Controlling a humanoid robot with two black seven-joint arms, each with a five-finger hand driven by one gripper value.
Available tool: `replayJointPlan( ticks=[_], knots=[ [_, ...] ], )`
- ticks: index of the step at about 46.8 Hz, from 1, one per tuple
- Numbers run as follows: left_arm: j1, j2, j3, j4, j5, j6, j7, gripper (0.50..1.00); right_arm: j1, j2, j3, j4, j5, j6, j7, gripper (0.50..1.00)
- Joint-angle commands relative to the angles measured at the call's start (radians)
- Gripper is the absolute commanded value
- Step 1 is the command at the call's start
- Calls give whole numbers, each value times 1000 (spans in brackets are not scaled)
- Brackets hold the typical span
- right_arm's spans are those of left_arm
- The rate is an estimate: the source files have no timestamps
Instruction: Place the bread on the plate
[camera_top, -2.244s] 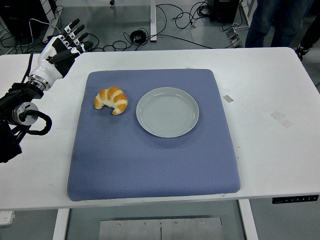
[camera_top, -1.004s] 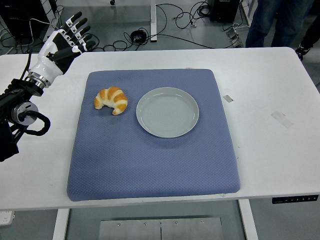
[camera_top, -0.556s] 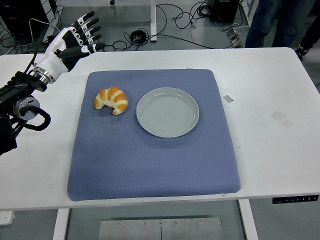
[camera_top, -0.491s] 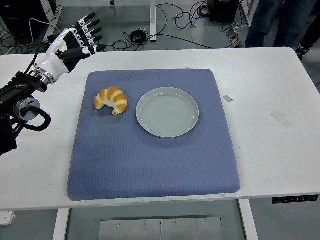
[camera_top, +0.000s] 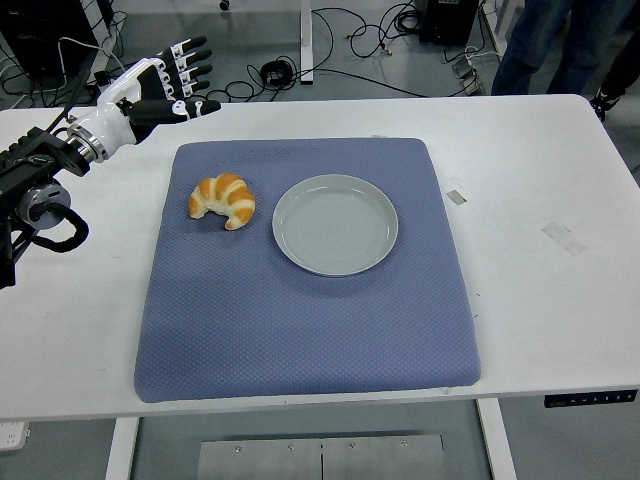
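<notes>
Bread on mat, plate bare, robot hand open

Left robot hand (camera_top: 160, 85) over the counter's (camera_top: 540, 190) far left corner, fingers (camera_top: 190, 60) spread and pointing right, thumb stretched out below them, holding nothing. Reaching in from the left edge on a black arm (camera_top: 30, 190) with a cable loop near the wrist. No right robot hand in view.

Bread (camera_top: 222, 199), a golden croissant, toward the near side and a little right of the robot hand, well apart from it, lying flat on the blue mat (camera_top: 310, 330) near the mat's far left part. Curved, tips pointing toward the near edge. Not touched by anything.

Plate (camera_top: 335, 224), pale grey and round, further right of the robot hand than the bread, just beside the bread on the same mat, with a narrow strip of mat between them. Nothing on it.

Mat covering the middle of the counter, beginning just right of and nearer than the robot hand. Two bits of tape (camera_top: 563, 237) on bare counter far right of the robot hand, beyond the mat's right edge.

Beyond the counter, past the robot hand: grey floor with black cables (camera_top: 350, 30). At the top right, a person's legs (camera_top: 545, 45) in dark trousers.
</notes>
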Motion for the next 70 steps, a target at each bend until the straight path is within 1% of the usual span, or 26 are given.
replayJointPlan(
  ticks=[1,5,8,11,16,21,25,28,38,40,43,46,54,62,70],
  knots=[
    [-21,1,82,2,1,28,3,937,0,0,0,0,0,0,0,1000],
    [-58,-4,203,2,-2,72,12,937,0,0,0,0,0,-1,0,1000],
    [-82,-1,254,0,-2,79,30,939,0,0,0,0,0,0,0,1000],
    [-99,2,263,0,-2,76,72,952,0,0,0,0,-1,-1,0,1000],
    [-121,19,268,-1,1,62,165,968,0,0,0,0,0,-1,0,1000],
    [-170,22,288,-16,36,63,221,966,0,0,0,0,0,0,0,1000],
    [-204,33,294,-50,67,91,257,940,0,0,0,0,0,-1,0,1000],
    [-228,50,300,-98,79,134,271,939,0,0,0,0,0,1,0,1000],
    [-288,131,306,-366,193,287,271,948,0,0,0,0,0,1,0,1000],
    [-302,157,298,-427,214,298,270,966,0,0,0,0,-1,0,0,1000],
    [-317,205,300,-532,233,301,270,971,0,0,0,0,0,-1,0,1000],
    [-329,216,303,-576,245,310,271,969,0,0,1,0,-1,0,0,1000],
    [-328,214,312,-576,329,326,273,971,0,0,0,0,0,-1,0,1000],
    [-333,219,363,-573,435,329,273,971,0,0,0,0,0,1,0,1000],
    [-325,214,366,-514,483,330,271,966,0,0,1,0,0,-1,0,1000]
  ],
)
